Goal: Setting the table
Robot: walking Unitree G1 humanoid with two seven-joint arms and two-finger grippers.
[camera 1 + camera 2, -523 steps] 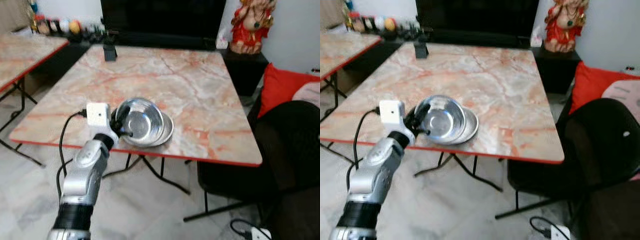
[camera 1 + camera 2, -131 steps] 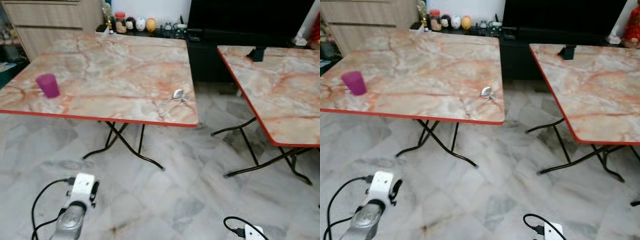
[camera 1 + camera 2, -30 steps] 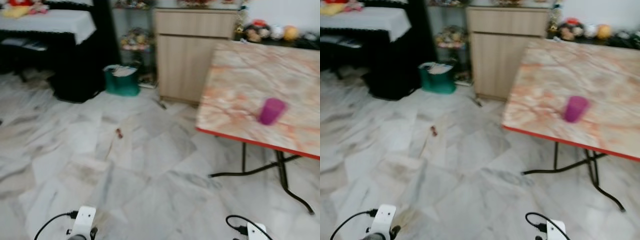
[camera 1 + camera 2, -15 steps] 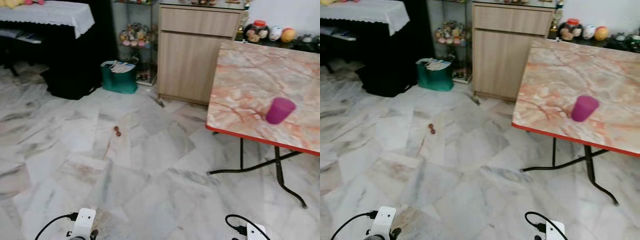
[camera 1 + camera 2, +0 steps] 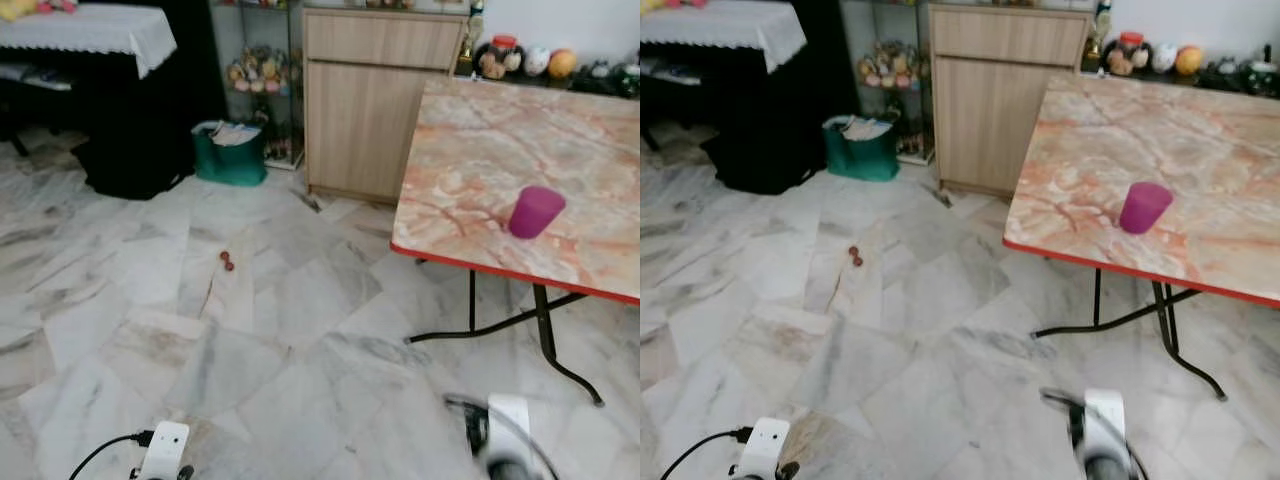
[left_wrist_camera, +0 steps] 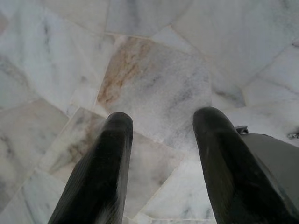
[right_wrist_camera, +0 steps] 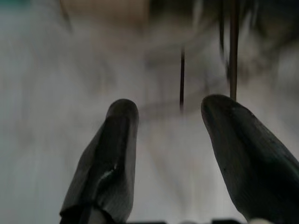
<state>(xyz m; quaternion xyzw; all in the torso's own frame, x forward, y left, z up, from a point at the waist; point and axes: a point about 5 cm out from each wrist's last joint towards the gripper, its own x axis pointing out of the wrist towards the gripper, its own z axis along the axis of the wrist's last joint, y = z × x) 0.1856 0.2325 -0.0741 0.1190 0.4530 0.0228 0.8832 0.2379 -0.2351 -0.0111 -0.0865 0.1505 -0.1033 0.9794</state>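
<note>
A purple cup (image 5: 535, 211) stands upright near the front corner of a marble-topped folding table (image 5: 470, 150) at the right. My left gripper (image 6: 161, 122) hangs open over the marble floor with nothing between its fingers; its white wrist camera (image 5: 164, 449) shows at the bottom edge. My right gripper (image 7: 169, 112) is open too, held low and blurred, with thin dark table legs ahead of it. The right wrist (image 5: 505, 436) is a blur below the table.
A wooden cabinet (image 5: 382, 90) stands behind the table, with a green bag (image 5: 232, 153) beside it and a dark stand under a white cloth (image 5: 90, 25) at the left. Two small red things (image 5: 227, 261) lie on the marble floor. Ornaments (image 5: 520, 58) line the far shelf.
The camera has shifted a little, so the table and cup sit further left in view. My right wrist has risen from the bottom edge and is blurred.
</note>
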